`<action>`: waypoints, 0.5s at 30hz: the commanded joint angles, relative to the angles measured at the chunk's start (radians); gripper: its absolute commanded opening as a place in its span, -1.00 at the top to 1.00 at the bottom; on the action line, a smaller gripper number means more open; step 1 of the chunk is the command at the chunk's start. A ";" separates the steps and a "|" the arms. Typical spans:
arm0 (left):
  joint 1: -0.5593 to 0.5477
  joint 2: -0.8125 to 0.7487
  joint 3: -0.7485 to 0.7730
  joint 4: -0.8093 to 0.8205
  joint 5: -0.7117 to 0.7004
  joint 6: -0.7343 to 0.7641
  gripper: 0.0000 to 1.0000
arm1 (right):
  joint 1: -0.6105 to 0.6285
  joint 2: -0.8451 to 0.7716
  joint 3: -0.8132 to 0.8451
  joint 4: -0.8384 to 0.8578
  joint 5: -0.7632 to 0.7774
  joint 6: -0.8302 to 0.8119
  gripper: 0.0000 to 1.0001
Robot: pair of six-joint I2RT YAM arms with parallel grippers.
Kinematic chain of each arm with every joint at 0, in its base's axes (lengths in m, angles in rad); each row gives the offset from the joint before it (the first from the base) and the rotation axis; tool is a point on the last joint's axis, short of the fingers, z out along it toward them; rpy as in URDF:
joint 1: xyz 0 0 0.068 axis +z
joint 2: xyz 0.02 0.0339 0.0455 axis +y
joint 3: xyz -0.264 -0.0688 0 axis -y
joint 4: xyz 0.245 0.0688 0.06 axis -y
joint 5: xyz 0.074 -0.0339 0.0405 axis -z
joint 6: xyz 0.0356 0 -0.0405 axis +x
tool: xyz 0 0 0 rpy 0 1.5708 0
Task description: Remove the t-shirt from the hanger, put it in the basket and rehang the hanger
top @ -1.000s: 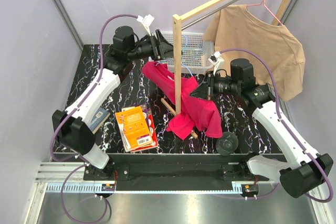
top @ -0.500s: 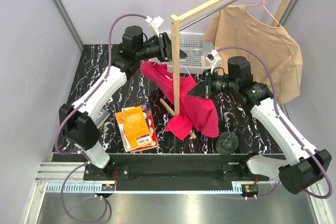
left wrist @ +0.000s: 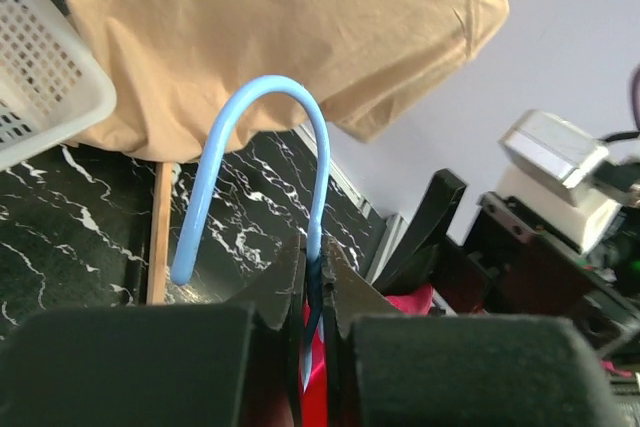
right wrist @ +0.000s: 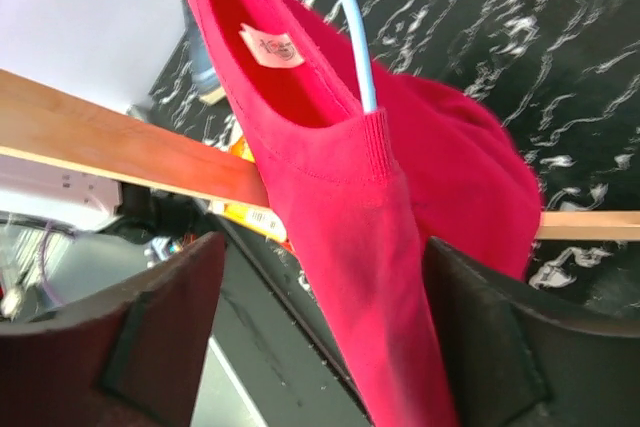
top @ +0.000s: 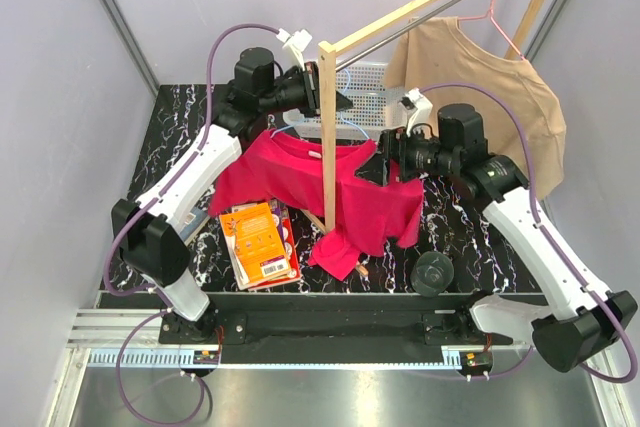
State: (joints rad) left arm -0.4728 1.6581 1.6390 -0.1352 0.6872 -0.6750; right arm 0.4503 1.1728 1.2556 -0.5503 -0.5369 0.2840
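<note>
1. Top: red shirt [top: 350, 197] hangs spread across the post [top: 328, 162], low over the table [top: 180, 117]. Left gripper [top: 338, 102] is above its collar, right gripper [top: 370, 167] at the side nearer the right arm.
2. Left wrist: left gripper [left wrist: 315, 257] is clamped on the blue hanger [left wrist: 272, 82] just below the hook. Tan shirt [left wrist: 300, 17] behind.
3. Right wrist: right gripper [right wrist: 320, 277] jaws are wide apart, with the shirt's collar edge between them, unpinched. Hanger wire runs inside the collar.

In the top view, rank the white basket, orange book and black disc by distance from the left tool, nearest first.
1. white basket, just right of the left tool, at the back.
2. orange book, front left.
3. black disc, front right.
</note>
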 commanded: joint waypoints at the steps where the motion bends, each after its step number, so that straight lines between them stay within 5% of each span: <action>1: 0.003 -0.061 0.038 0.052 -0.098 0.025 1.00 | 0.014 -0.076 0.053 -0.085 0.127 -0.043 -0.85; 8: 0.043 -0.070 0.031 0.095 -0.051 -0.021 1.00 | 0.014 -0.229 -0.054 -0.097 0.347 -0.032 -0.99; 15: 0.086 -0.072 0.039 0.105 0.009 -0.051 1.00 | 0.013 -0.337 -0.226 -0.025 0.342 -0.058 -0.99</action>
State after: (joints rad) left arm -0.4133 1.6371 1.6390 -0.1101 0.6704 -0.6998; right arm 0.4545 0.8627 1.1095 -0.6151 -0.2291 0.2558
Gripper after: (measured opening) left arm 0.057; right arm 0.993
